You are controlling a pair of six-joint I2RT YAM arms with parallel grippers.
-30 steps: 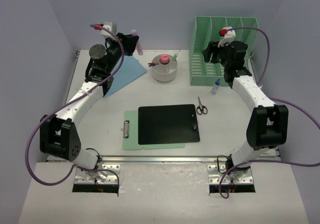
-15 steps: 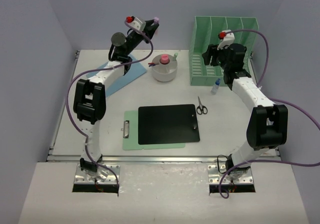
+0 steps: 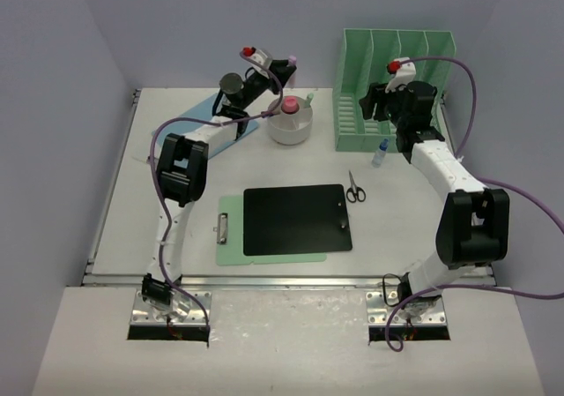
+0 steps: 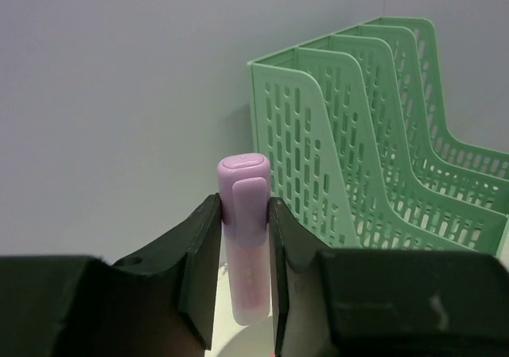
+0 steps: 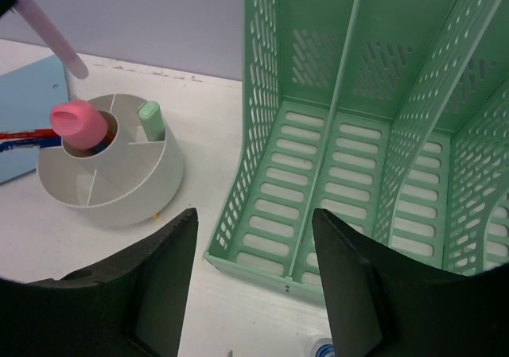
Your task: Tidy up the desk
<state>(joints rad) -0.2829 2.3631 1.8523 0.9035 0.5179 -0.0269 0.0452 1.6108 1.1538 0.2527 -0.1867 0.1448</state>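
Two black fingers of the left tool (image 4: 245,214) pinch a lilac highlighter (image 4: 246,250) across its smooth barrel, rounded cap standing clear of them. It hangs high over the back left of the round organiser (image 3: 291,128). The right tool (image 5: 253,230) hovers to the organiser's right with jaws spread and nothing between them, facing the file rack (image 5: 358,134).

The grip looks narrow on slick plastic, so the highlighter could swivel or slip as it comes down. If it is let go off-centre, it may strike the organiser's rim or the pink-capped item (image 5: 75,120) already standing inside, then roll away.

The organiser is off-white and drum-shaped, split into wedge compartments. The rack is mint-green plastic with slotted walls. The table (image 3: 176,211), flat and matt off-white, spreads beneath the organiser on all sides. A black clipboard (image 3: 297,220) lies nearer the arm bases than the organiser.
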